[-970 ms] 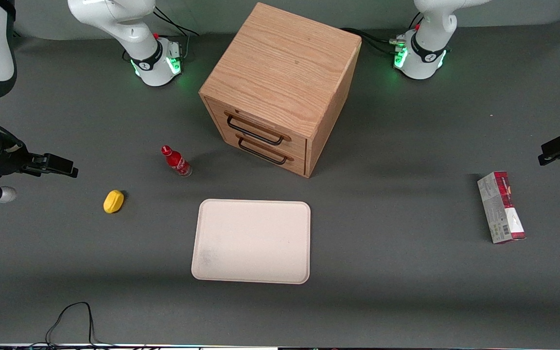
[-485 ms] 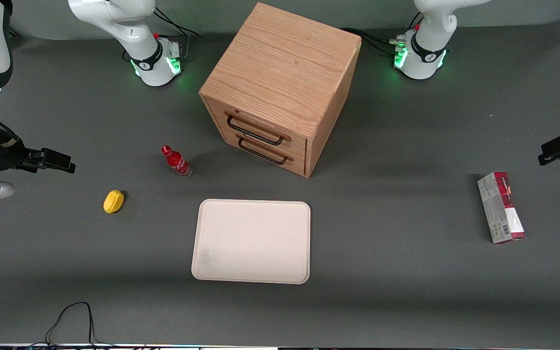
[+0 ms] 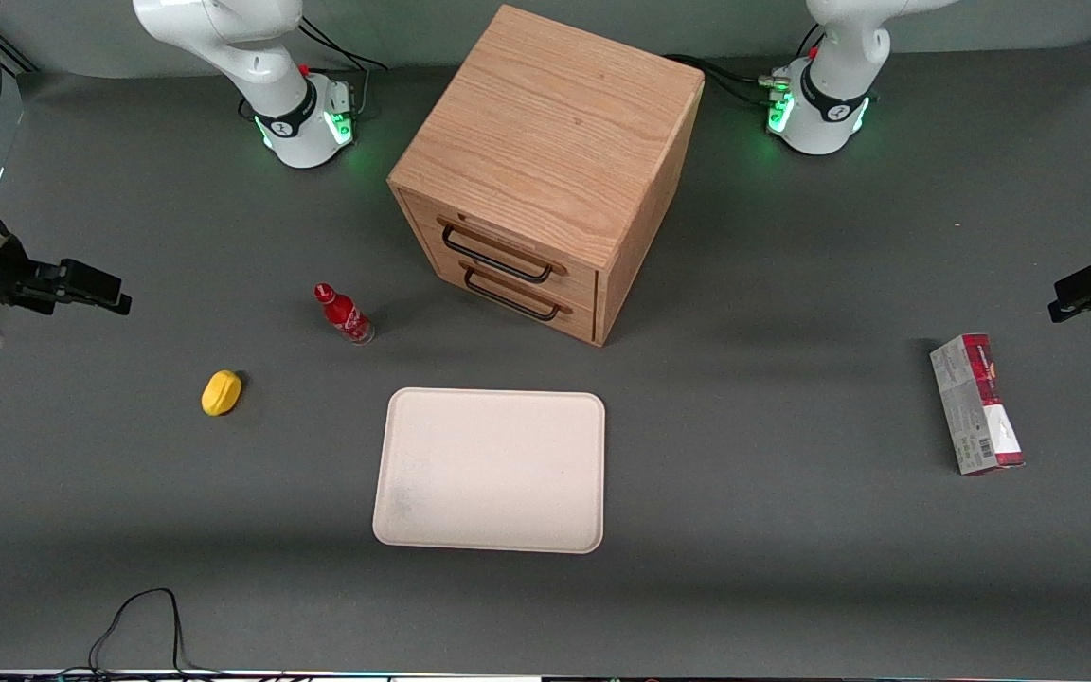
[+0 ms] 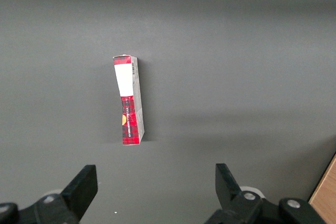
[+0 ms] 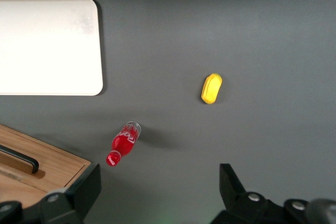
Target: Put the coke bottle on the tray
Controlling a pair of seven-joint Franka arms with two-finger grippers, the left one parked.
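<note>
The coke bottle point(image 3: 345, 314) stands upright on the grey table, beside the front of the wooden drawer cabinet point(image 3: 545, 161). It also shows in the right wrist view point(image 5: 122, 143). The cream-pink tray point(image 3: 489, 471) lies flat and bare, nearer to the front camera than the bottle, and shows in the right wrist view too point(image 5: 47, 45). My right gripper point(image 3: 96, 287) hangs above the working arm's end of the table, well apart from the bottle. It is open and empty point(image 5: 157, 192), with its jaws wide apart.
A small yellow object point(image 3: 221, 392) lies between the gripper and the tray, seen also in the right wrist view point(image 5: 211, 88). A red-and-grey carton point(image 3: 976, 403) lies toward the parked arm's end of the table. A black cable point(image 3: 134, 620) loops at the table's front edge.
My right gripper has drifted away from the front camera and slightly outward toward the table's end. The bottle, tray and other things have not moved.
</note>
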